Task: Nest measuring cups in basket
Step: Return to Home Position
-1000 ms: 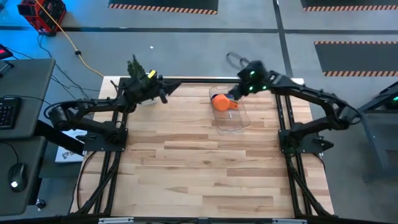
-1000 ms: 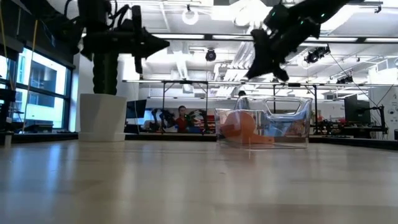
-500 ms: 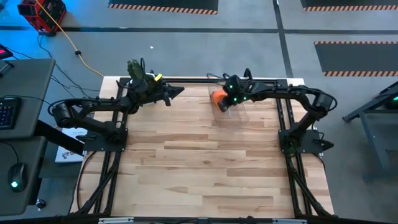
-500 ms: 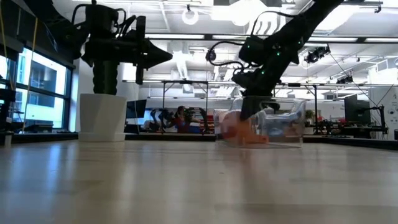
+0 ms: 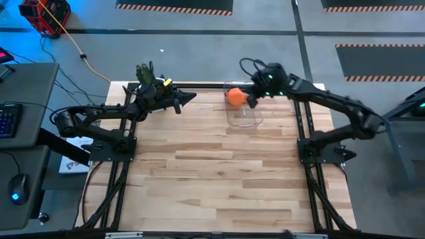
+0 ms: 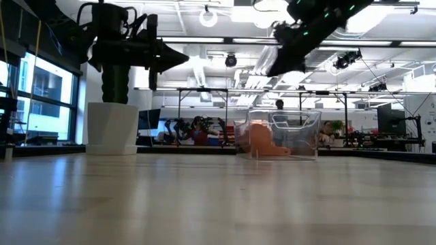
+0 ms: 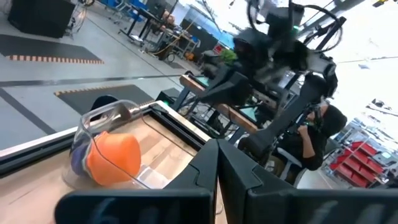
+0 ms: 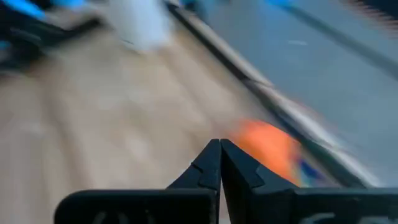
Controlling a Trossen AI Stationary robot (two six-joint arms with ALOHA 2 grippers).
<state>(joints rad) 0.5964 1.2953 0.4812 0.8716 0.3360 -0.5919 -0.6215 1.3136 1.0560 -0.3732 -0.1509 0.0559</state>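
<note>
The clear basket (image 5: 244, 114) stands near the table's far edge, right of centre, also seen in the low view (image 6: 293, 133) and the left wrist view (image 7: 106, 121). Inside it lies an orange measuring cup (image 5: 234, 96) (image 6: 259, 139) (image 7: 112, 156) with something bluish (image 7: 78, 155) behind it; the other cups are hidden. My right gripper (image 5: 252, 100) (image 6: 275, 69) hangs shut above the basket's far end, clear of it. My left gripper (image 5: 191, 97) (image 6: 182, 58) is shut in the air left of the basket, pointing at it.
A white pot (image 6: 112, 127) with a green cactus (image 5: 143, 70) stands at the far left of the table, under my left arm. The wooden table (image 5: 212, 172) stretches bare toward the near edge. People and benches show in the room beyond.
My right gripper dipped down into the basket toward the table's left, then rose and drew back to the right. The basket with the orange cup slid a little toward the far edge. My left gripper sank slightly, then kept still.
</note>
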